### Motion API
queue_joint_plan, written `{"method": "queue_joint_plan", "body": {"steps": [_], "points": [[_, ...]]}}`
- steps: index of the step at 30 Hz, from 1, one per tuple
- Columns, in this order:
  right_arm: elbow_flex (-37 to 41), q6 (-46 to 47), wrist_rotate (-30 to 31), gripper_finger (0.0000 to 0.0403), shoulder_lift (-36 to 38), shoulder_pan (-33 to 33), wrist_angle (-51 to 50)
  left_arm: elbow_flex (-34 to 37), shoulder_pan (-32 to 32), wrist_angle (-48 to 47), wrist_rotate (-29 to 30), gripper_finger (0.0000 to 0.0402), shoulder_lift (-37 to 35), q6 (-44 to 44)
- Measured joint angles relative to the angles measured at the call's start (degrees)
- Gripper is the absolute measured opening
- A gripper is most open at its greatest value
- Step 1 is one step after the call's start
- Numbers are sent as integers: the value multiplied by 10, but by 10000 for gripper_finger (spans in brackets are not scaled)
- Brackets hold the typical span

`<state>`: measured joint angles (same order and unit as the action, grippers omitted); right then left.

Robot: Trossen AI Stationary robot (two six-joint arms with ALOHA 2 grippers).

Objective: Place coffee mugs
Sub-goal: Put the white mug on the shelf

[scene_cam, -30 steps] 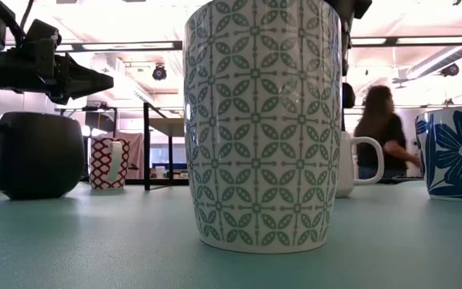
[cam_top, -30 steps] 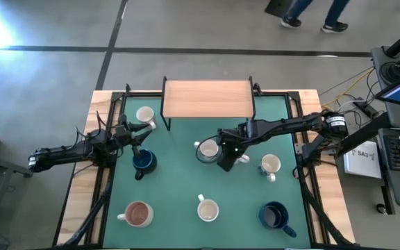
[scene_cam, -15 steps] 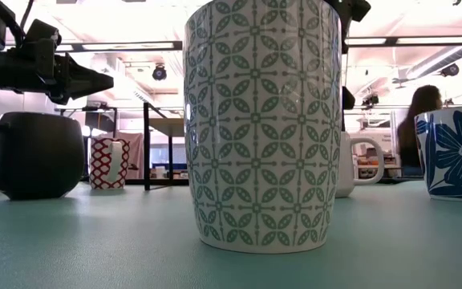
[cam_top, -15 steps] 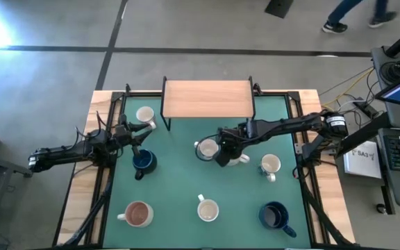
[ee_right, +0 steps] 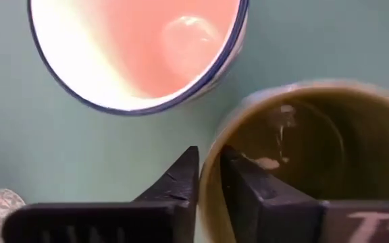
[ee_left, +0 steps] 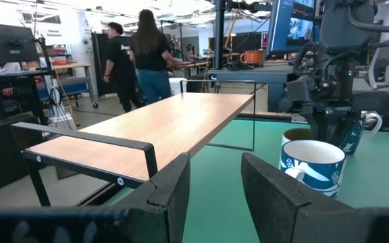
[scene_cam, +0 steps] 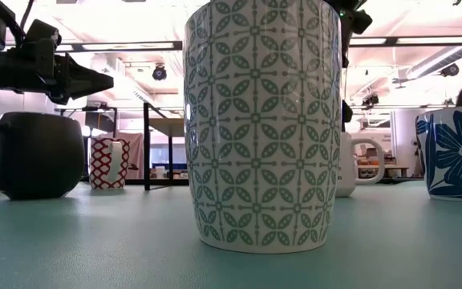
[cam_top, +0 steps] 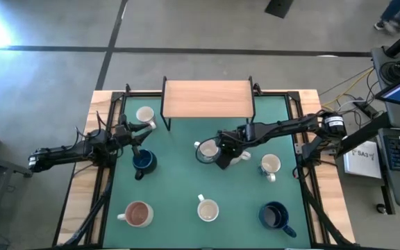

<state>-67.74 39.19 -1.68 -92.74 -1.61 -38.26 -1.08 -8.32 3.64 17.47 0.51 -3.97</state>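
Note:
My right gripper reaches down from the right onto a white mug with an olive-green inside, which stands mid-table; it is shut on the mug's rim. Just left of it stands a blue-rimmed mug with a blue pattern. My left gripper waits open and level at the table's left side, above a dark blue mug, with nothing between its fingers. More mugs stand on their bases around the green mat. My right gripper has the olive-inside mug by its rim, on the side toward the blue-rimmed mug. One finger is inside the mug, the other outside. The fingers slant down from above and from the table's right. The mug stands upright on the mat.
A wooden shelf on a black frame stands at the far middle. Other mugs: white at far left, white at right, pink-brown inside, white and dark blue along the near side. People move in the room beyond.
My right gripper has sunk a little onto the olive-inside mug and shifted slightly toward the table's left. The mugs have stayed in place. A person behind the table has walked off to the right.

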Motion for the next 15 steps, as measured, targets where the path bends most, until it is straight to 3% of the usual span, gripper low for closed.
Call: {"method": "queue_joint_plan", "body": {"steps": [6,15], "points": [[-3,-89,-27,17,-9,0,-3,0,0,0,0,116,0,0],[-39,-430,-55,13,1,2,-91,0,0,0,0,116,0,0]]}}
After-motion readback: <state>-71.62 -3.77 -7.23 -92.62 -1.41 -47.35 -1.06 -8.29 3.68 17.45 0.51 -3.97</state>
